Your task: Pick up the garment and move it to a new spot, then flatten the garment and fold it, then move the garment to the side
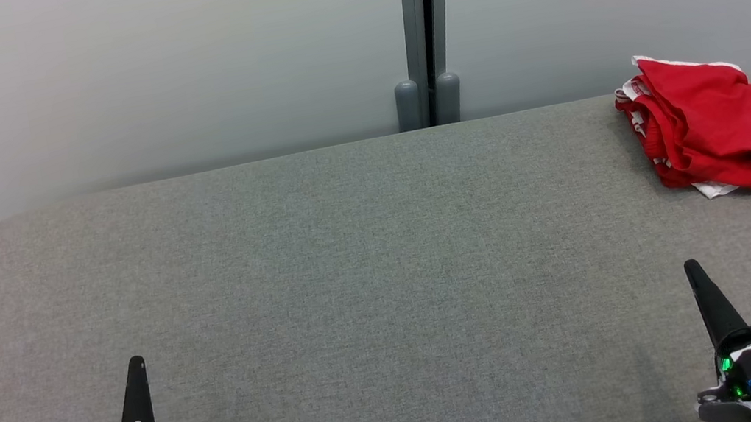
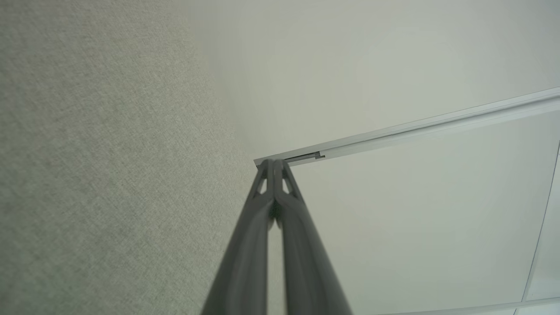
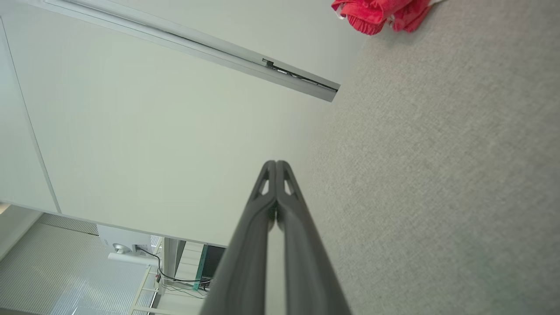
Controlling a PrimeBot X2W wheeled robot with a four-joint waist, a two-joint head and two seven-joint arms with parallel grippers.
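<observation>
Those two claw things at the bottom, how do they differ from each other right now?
The left gripper is at the lower left, far from the red garment; the right gripper is at the lower right, much nearer the garment. The left gripper's fingers point almost straight ahead; the right gripper's lean toward the middle. Both are shut and empty, over the grey table.

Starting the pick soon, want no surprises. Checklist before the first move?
1. Left gripper empty: ok, shut on nothing.
2. Right gripper empty: ok, shut on nothing.
3. Fingers open for grasping: not ok, both pairs shut.
4. Red garment located: ok, bunched at the grey table's far right.
5. Garment wholly on table: cannot tell, cut by picture edge.
6. Right gripper's path to garment: ok, bare table between.
</observation>
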